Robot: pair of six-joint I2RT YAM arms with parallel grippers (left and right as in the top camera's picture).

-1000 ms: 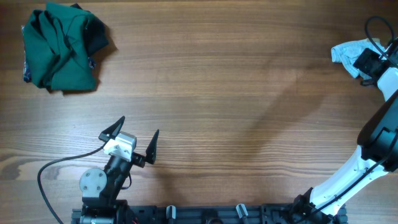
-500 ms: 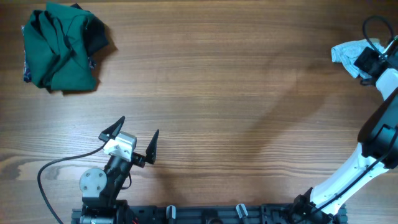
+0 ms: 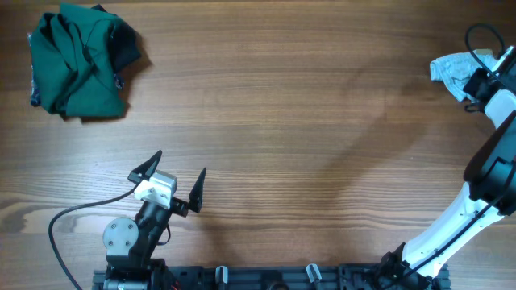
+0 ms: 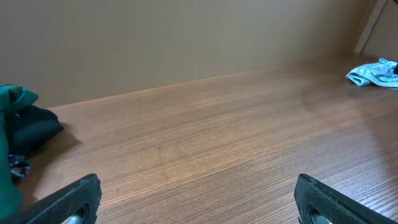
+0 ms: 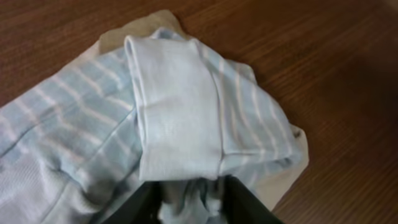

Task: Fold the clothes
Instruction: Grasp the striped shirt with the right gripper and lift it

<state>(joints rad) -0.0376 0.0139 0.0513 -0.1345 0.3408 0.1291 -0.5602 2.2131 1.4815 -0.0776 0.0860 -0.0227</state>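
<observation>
The clothes lie in two places. A small pale blue-and-white striped garment is bunched at the table's far right edge, over a tan layer. My right gripper is down on it, its black fingers drawn close with striped cloth bunched between them. A bigger dark green garment sits crumpled at the far left corner. My left gripper rests near the front left, jaws wide open and holding nothing, far from both garments.
A dark patch shows at the green heap's right side. A black cable loops from the left arm's base at the front edge. The right arm slants along the right edge. Bare wooden tabletop lies between the garments.
The right gripper's fingers have come together on the striped garment and the wrist shifted slightly. The left arm and the green garment have not moved.
</observation>
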